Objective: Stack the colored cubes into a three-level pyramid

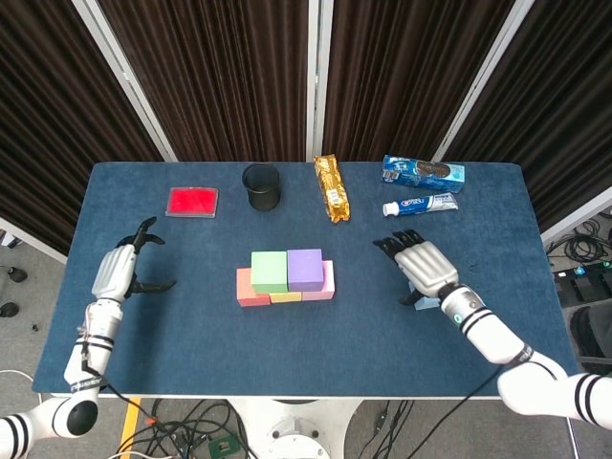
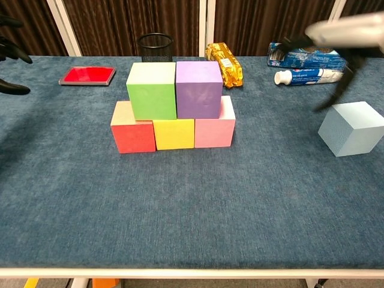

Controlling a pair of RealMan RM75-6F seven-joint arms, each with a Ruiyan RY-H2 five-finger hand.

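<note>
Head view shows the right hand [image 1: 422, 271] hovering directly over the light blue cube [image 2: 351, 128], fingers spread and holding nothing; only a sliver of that cube peeks out beneath the hand from above, while the chest view shows it plainly, sitting alone on the blue table [image 1: 172, 316] well to the right of the stack. So the last cube lies straight under this hand, and the place it belongs, judging by the task, is on top of the green cube [image 1: 269, 271] and the purple cube [image 1: 305, 269], which lie off to the hand's left, toward the table's middle. The left hand [image 1: 120, 273] is well apart on the far side, also spread and empty, so the right hand is clearly the nearer one for the pick. The cube has no long axis; in the chest view it sits turned a little, one corner toward the camera, so the fingers would probably need to line up with a pair of opposite faces. Counting cubes: six in all. Three make the bottom row, red [image 2: 133, 131], yellow [image 2: 174, 133] and pink [image 2: 214, 128], touching side by side; two rest on them, green and purple, touching; one, the light blue, is not yet placed. Two levels look finished and the top level is missing.
</note>
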